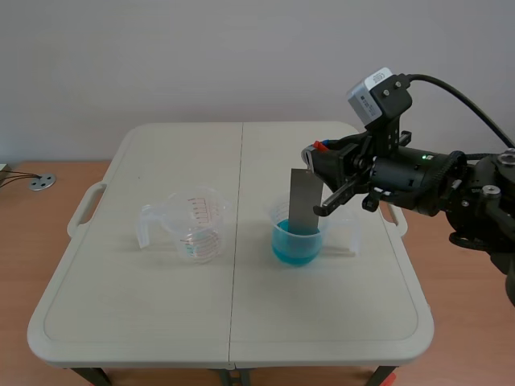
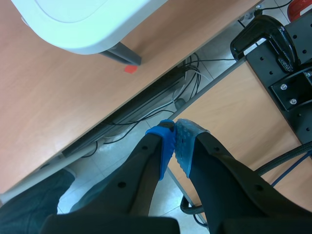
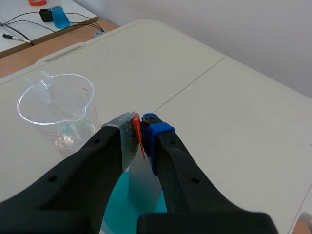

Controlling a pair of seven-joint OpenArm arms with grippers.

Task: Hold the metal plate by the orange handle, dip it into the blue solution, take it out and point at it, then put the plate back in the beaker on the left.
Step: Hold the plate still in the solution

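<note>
A grey metal plate [image 1: 303, 201] hangs upright with its lower end inside the beaker of blue solution [image 1: 297, 240]. My right gripper [image 1: 320, 166] is shut on the plate's orange handle [image 3: 138, 134], which shows as a thin orange strip between the pads; the plate [image 3: 144, 180] drops from there toward the blue liquid [image 3: 117, 200]. An empty clear beaker [image 1: 193, 225] stands to the left; in the right wrist view this empty beaker [image 3: 56, 109] is ahead of the gripper and off to one side. My left gripper [image 2: 174, 141] is shut on nothing, away from the table and over the floor.
The white folding table [image 1: 233, 322] has a seam down its middle. In the left wrist view a table corner [image 2: 78, 24], floor cables [image 2: 146, 109] and a black clamp [image 2: 263, 36] on a wooden bench are seen.
</note>
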